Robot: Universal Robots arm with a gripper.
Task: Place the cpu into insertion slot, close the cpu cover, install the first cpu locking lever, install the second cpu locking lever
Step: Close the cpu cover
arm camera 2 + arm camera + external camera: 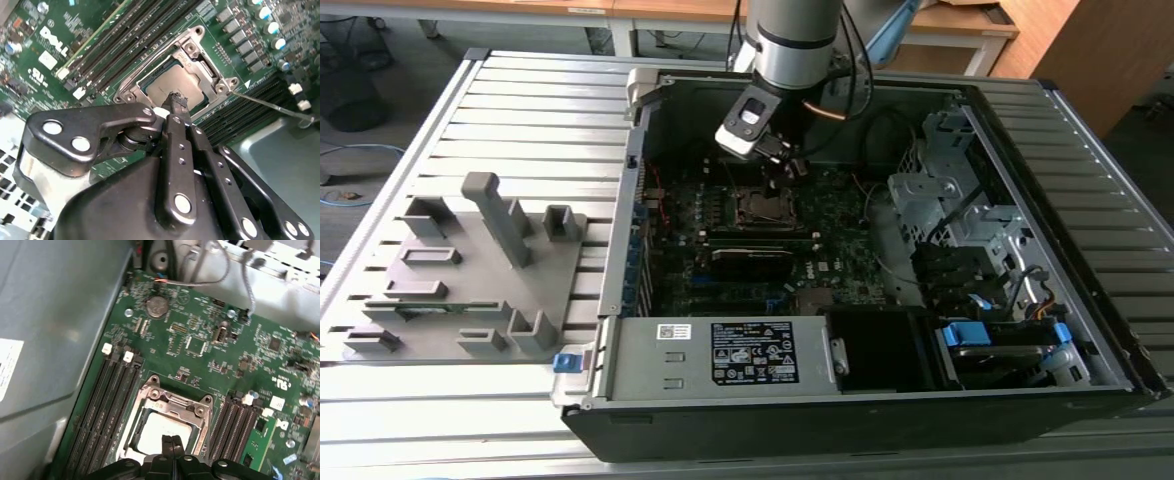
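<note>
Second wrist view: the arm's end effector (176, 100), fingers pinched together with nothing between them, hangs directly over the cpu (172, 84). Whether the tips touch the chip's grey top cannot be told. The cpu lies flat inside the insertion slot (739, 208), so the first step looks done. The cpu cover (152, 62), a silver frame with a square cut-out, appears to lie down around the chip. A thin metal locking lever (270, 105) juts away from one corner of the socket across the board, apparently not latched. The work therefore seems to stand between closing the cover and fastening the first lever. That lever work calls for a narrow, closed tip set squarely against a slender rod, since a rod this thin could slip off a careless push.

Rows of dark memory slots (125, 45) flank the socket on the green circuit board (200, 320). In the exterior view the board lies in the floor of an open computer case (627, 250), along with drive cages and bundled cables. To the exterior view's left a grey fixture tray (467, 290) sits on the slatted surface (534, 90). What its pockets hold cannot be made out.
</note>
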